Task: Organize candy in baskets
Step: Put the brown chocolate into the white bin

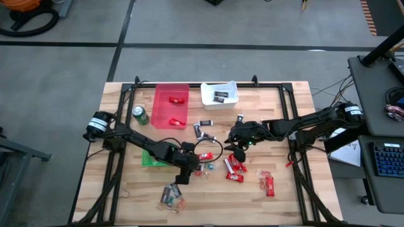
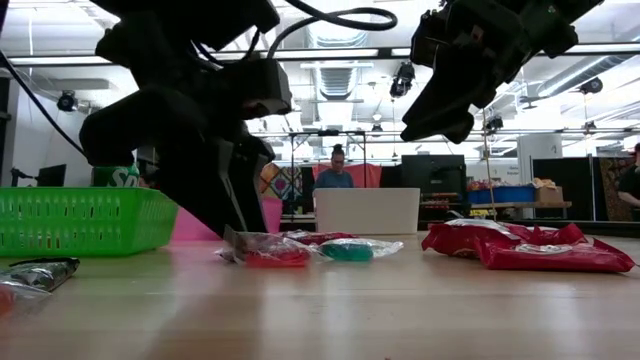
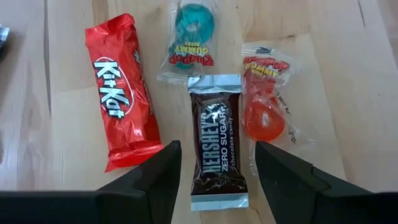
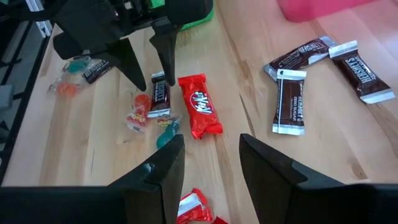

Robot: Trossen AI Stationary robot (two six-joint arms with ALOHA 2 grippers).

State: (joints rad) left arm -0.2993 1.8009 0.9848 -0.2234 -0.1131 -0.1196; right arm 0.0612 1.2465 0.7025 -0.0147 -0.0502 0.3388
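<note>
My left gripper [image 3: 217, 177] is open and low over the table. Its fingers stand on either side of a dark Hershey's mini bar [image 3: 216, 140] without touching it, as the right wrist view also shows [image 4: 160, 94]. A red KitKat bar [image 3: 118, 93], a blue gummy [image 3: 189, 37] and a red gummy [image 3: 264, 106] lie around it. My right gripper [image 1: 238, 144] is open and raised above the table's middle. The red basket [image 1: 171, 104] and the white basket [image 1: 219, 93] stand at the far edge. The green basket [image 1: 150, 157] is partly hidden under the left arm.
A green can [image 1: 140, 115] stands beside the red basket. Dark mini bars [image 4: 290, 109] lie between the baskets and my right gripper. Red bars [image 1: 235, 169] [image 1: 267, 183] and a small pile of mixed sweets [image 1: 172, 194] lie nearer the near edge. A person [image 2: 335, 170] sits beyond the table.
</note>
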